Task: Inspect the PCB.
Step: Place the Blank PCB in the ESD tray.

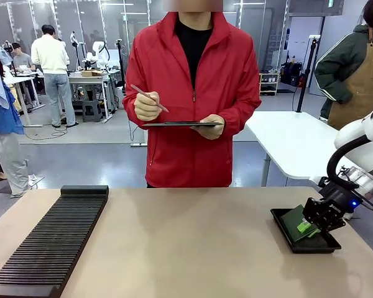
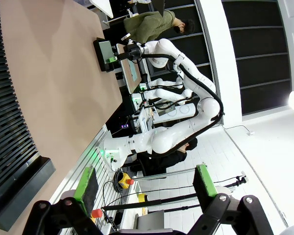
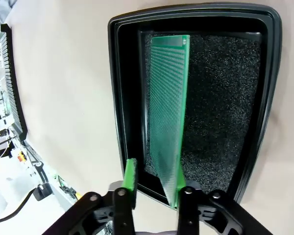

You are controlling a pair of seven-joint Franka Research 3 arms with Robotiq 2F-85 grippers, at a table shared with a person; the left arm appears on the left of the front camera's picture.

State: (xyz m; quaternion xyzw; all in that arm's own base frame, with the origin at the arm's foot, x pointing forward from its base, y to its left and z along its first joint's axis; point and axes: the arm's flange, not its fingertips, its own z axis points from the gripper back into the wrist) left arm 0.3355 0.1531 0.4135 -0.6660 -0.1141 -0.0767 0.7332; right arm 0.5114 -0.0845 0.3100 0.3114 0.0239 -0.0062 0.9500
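Observation:
The PCB [image 3: 166, 107], a thin green perforated board, stands on its long edge inside the black foam-lined tray [image 3: 118, 98], tilted. Its near end rests against one pad of my right gripper [image 3: 155, 177]. The other pad [image 3: 131, 171] stands apart from the board with a clear gap, so the jaws are open around it. From the front, the right gripper [image 1: 309, 226] hangs low over the tray [image 1: 311, 248] at the table's right edge, with the PCB [image 1: 292, 218] in it. My left gripper [image 2: 144, 186] is open and holds nothing, off the table's edge.
A long black slotted rack [image 1: 50, 242] lies along the table's front left. A person in a red jacket [image 1: 193, 99] stands at the far side with a dark tablet [image 1: 180, 124] and a stylus. The table's middle is bare tan surface [image 1: 193, 248].

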